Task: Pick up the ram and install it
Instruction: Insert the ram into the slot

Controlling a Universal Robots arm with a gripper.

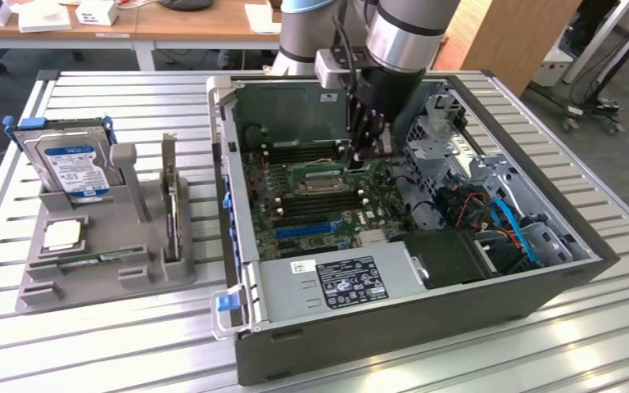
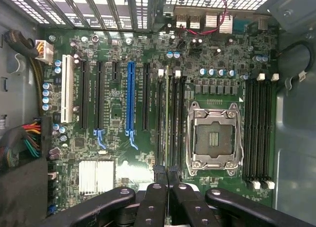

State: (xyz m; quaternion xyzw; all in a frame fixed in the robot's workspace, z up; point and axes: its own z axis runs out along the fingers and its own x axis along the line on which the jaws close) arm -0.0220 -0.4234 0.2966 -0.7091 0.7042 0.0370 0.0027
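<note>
At the exterior view's left, well apart from the work: a grey stand (image 1: 42,288) with a silver hard drive (image 1: 69,164) and an upright expansion card (image 1: 169,192); no hazard there. Toward the middle, an open computer case (image 1: 402,327) lying on its side, with motherboard (image 2: 118,153) facing up and gripper (image 1: 367,152) reaching down into it. Seen edge-on in the wrist view, the thin green ram (image 2: 167,113), lined up along the black memory slots (image 2: 176,118) and just beside the open CPU socket (image 2: 212,138); hard to tell whether hovering above a slot or already resting in one. Likely trouble here: pressing down with the stick slightly off the slot line or tilted, with a risk of jamming against a slot wall, flexing the board, or seating one end only. Also a risk of scraping the bare socket contacts through a sideways slip, and of blocked seating from the white end latches (image 2: 161,73) if not swung open. Farther to the exterior view's right, a drive cage (image 1: 445,139) and blue cables (image 1: 511,233) close beside the arm: a possible snag. Lastly the claw: closed almost completely, fingertips (image 2: 159,173) pinching the thin ram between them, touching nothing else visible.
</note>
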